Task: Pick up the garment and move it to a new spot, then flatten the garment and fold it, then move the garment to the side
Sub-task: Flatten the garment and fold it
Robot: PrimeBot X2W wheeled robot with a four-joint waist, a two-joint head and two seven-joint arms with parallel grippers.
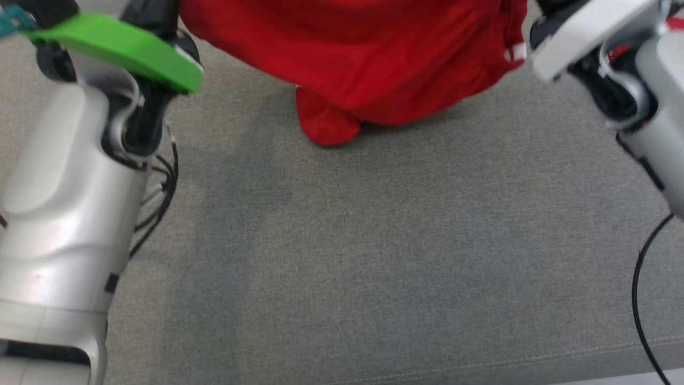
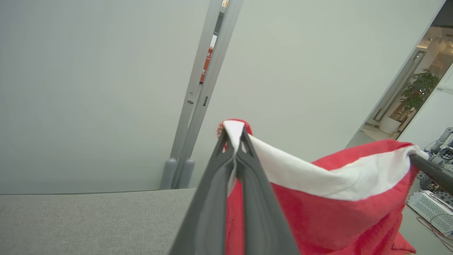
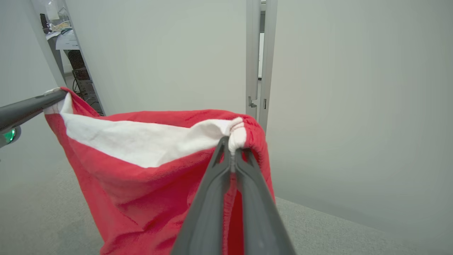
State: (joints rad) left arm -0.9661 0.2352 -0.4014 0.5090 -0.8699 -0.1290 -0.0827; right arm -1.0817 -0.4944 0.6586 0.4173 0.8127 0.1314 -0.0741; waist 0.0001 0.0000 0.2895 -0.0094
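Note:
The garment (image 1: 363, 59) is red cloth with a white band along its top edge. It hangs between my two arms, its lowest fold brushing the grey surface. In the left wrist view my left gripper (image 2: 234, 136) is shut on one corner of the garment (image 2: 329, 198), pinching the white band. My right gripper (image 3: 231, 147) is shut on the opposite corner of the garment (image 3: 148, 166) in the right wrist view. Each wrist view also shows the other arm's dark fingers at the far corner.
The wide grey fabric surface (image 1: 374, 256) stretches below the garment. A pale wall with a metal door frame (image 2: 198, 99) stands behind it. Black cables (image 1: 641, 278) hang beside my right forearm, and more beside my left.

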